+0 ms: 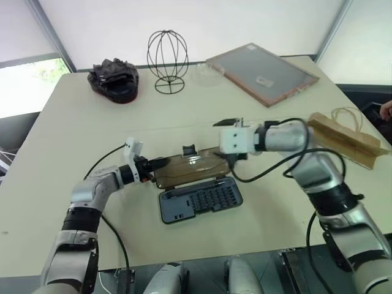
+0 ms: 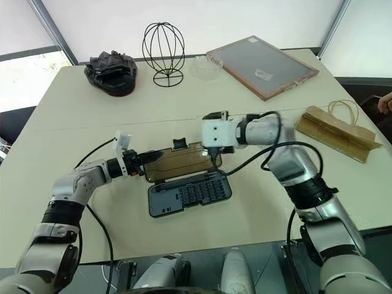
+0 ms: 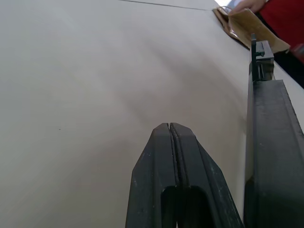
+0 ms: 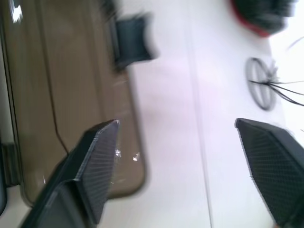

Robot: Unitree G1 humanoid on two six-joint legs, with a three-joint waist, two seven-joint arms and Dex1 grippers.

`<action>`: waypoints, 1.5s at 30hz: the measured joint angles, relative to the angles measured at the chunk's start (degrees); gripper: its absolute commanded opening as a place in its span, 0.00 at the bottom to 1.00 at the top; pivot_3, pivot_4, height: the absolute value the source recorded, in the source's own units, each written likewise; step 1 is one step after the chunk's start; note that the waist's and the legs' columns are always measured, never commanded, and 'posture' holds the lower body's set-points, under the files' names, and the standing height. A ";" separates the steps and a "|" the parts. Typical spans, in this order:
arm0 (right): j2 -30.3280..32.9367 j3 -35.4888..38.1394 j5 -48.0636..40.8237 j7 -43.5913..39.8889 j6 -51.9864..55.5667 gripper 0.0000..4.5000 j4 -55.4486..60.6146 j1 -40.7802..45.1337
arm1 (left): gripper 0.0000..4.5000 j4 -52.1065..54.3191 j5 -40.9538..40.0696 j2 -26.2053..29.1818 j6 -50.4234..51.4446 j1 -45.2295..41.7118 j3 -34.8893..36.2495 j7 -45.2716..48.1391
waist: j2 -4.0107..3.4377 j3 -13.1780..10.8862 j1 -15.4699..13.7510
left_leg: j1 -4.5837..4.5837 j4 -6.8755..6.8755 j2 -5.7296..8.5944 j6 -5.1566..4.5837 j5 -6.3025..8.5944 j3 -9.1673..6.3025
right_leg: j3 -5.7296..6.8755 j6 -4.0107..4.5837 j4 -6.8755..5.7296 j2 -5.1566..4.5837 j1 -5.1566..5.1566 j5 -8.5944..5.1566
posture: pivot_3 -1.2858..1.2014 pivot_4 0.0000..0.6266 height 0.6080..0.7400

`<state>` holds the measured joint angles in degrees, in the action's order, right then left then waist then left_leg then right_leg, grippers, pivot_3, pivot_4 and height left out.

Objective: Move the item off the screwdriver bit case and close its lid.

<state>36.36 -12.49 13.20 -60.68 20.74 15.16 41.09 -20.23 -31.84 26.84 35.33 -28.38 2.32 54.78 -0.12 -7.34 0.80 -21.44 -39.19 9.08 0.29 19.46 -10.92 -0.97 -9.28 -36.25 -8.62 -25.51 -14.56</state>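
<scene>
The screwdriver bit case (image 1: 199,201) lies open mid-table, its blue-grey tray of bits nearest me. Its brown lid (image 1: 190,168) lies back behind the tray, with the black latch tab (image 1: 188,149) on its far edge. My left gripper (image 1: 159,163) is shut and empty, its tip at the lid's left end; in the left wrist view the gripper (image 3: 169,126) sits beside the lid's dark edge (image 3: 270,142). My right gripper (image 4: 176,124) is open and holds nothing, hovering over the lid's right end. The item, a brown paper bag (image 1: 346,139), lies on the table at the far right, off the case.
At the back of the table stand a black lumpy object (image 1: 114,79), a wire dome stand (image 1: 167,61), a clear dish (image 1: 207,72) and a wood-framed grey board (image 1: 262,73). A person's hand (image 1: 386,109) shows at the right edge, near the bag.
</scene>
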 measured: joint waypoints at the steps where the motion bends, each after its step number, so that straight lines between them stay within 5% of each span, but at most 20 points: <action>1: 1.43 2.60 -2.52 -1.55 6.31 0.86 5.02 -0.14 | 0.00 0.15 -0.04 0.56 1.06 -0.52 -0.50 1.33 | 0.01 -0.01 -0.12 | -0.03 0.00 0.00 0.00 0.00 -0.02 | 0.01 0.00 0.01 -0.01 0.00 0.00 | 0.52 0.24 1.00; 7: 11.25 16.15 -14.42 -6.04 30.56 0.86 18.50 -1.80 | 0.00 8.50 -1.62 7.14 8.51 -2.76 -5.62 13.28 | 0.13 -0.09 -0.32 | -0.01 -0.05 0.02 -0.05 0.03 -0.02 | 0.03 0.00 0.05 -0.06 0.12 0.00 | 0.52 0.24 1.00; 14: 18.71 18.52 -19.59 -5.34 33.59 0.86 19.44 -11.76 | 0.00 28.76 1.32 16.34 6.85 -0.79 -22.52 28.47 | -0.08 -0.30 -0.02 | 0.07 0.07 -0.04 -0.16 0.10 0.33 | -0.06 0.00 0.10 -0.13 0.06 0.00 | 0.52 0.24 1.00; 18: 15.34 11.04 -25.47 -4.15 35.94 0.86 28.73 -22.41 | 0.00 13.01 0.41 9.00 7.93 -11.75 -14.64 20.74 | 0.32 -0.62 -1.64 | -0.11 -0.37 -0.11 -0.04 0.01 0.15 | 0.08 0.00 0.00 0.00 0.10 0.00 | 0.52 0.24 1.00; 21: 13.48 6.69 -26.95 -0.98 36.06 0.81 31.47 -24.97 | 0.00 4.78 1.73 8.42 4.62 -20.11 -9.65 17.66 | 0.33 -0.63 -1.61 | -0.02 -0.54 0.03 -0.18 0.10 0.26 | 0.01 -0.01 0.03 -0.12 0.25 0.01 | 0.52 0.24 1.00; 23: 10.72 4.37 -27.11 2.16 36.01 0.68 31.55 -25.34 | 0.00 -1.48 5.91 6.91 -1.28 -24.11 -10.66 17.58 | 0.35 -0.62 -1.57 | 0.01 -0.58 0.08 -0.24 0.14 0.26 | 0.02 -0.02 0.06 -0.14 0.31 0.02 | 0.52 0.24 1.00; 29: 8.03 -4.19 -26.72 7.00 33.68 0.02 28.32 -25.25 | 0.00 -20.36 20.30 0.18 -21.20 -27.75 -21.24 23.16 | 0.56 -0.76 -1.54 | -0.10 -0.66 0.09 -0.24 0.14 0.25 | 0.09 -0.10 0.06 -0.13 0.25 0.06 | 0.52 0.24 1.00; 35: 7.36 -8.31 -26.33 9.67 32.65 0.02 27.07 -24.29 | 0.00 -34.46 28.29 -5.91 -34.02 -34.92 -24.26 27.40 | 0.77 -0.90 -1.53 | -0.20 -0.77 0.09 -0.25 0.14 0.22 | 0.11 -0.14 0.04 -0.13 0.21 0.09 | 0.52 0.24 1.00; 45: 7.70 -12.03 -26.33 12.44 33.48 0.02 27.07 -25.80 | 0.00 -38.91 35.23 -8.93 -41.90 -34.62 -27.22 35.57 | 0.77 -0.90 -1.46 | -0.21 -0.77 0.09 -0.25 0.14 0.20 | 0.12 -0.16 0.00 -0.12 0.18 0.10 | 0.52 0.24 1.00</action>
<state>44.06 -24.52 -13.13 -48.25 54.22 42.23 15.29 -59.14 3.39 17.90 -6.57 -63.00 -24.90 90.34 0.65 -8.24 -0.66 -21.65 -39.96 9.17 0.04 19.61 -10.72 -0.85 -9.44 -36.25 -8.73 -25.33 -14.47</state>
